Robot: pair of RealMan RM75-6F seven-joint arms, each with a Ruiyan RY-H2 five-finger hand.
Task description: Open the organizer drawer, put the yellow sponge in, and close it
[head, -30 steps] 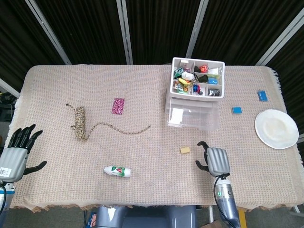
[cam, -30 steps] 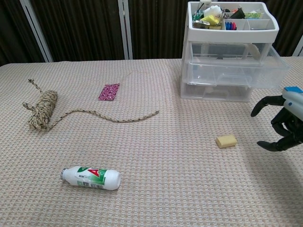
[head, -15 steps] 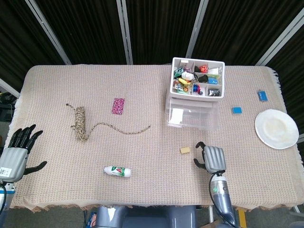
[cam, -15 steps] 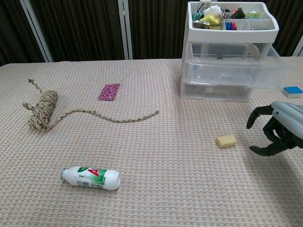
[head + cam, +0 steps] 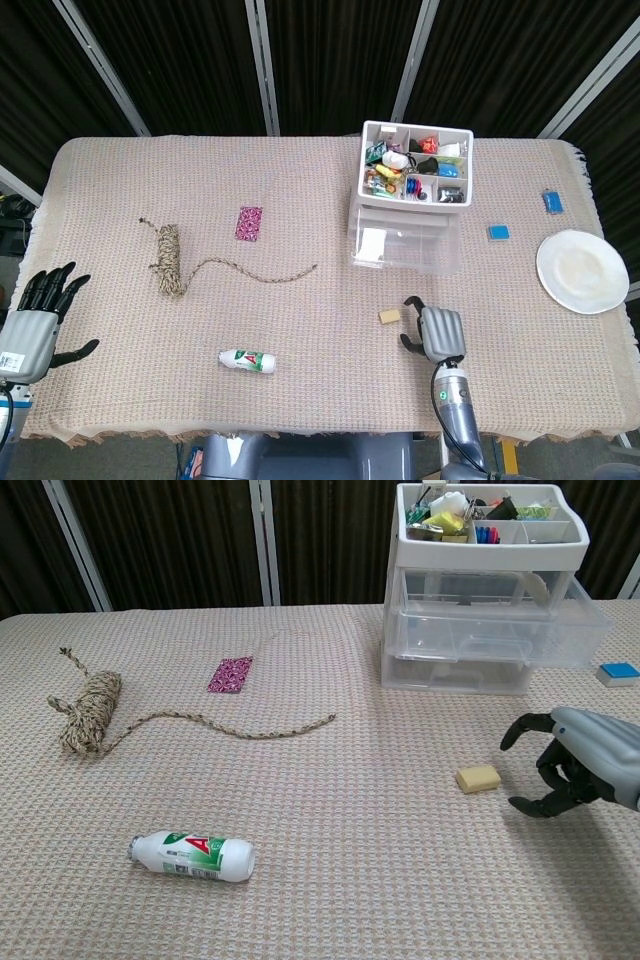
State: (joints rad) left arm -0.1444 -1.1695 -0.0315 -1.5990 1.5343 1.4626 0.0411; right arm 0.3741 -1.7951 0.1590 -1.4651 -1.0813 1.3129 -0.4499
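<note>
Right hand [image 5: 570, 765] sits low over the table, just right of the yellow sponge [image 5: 478, 778], palm toward it, fingers [image 5: 527, 725] spread and curved, thumb low near the cloth. It holds nothing and does not touch the sponge. From the head view the right hand [image 5: 432, 331] is back-up, forearm running toward the near table edge. The yellow sponge [image 5: 390, 316] lies flat on the tablecloth [image 5: 300, 390], in front of the organizer [image 5: 485, 600] and apart from it. The organizer's middle drawer [image 5: 510, 625] is pulled out. Left hand [image 5: 38, 315] is at the far left table edge, well apart from everything, fingers extended and splayed, thumb out to the side, empty.
</note>
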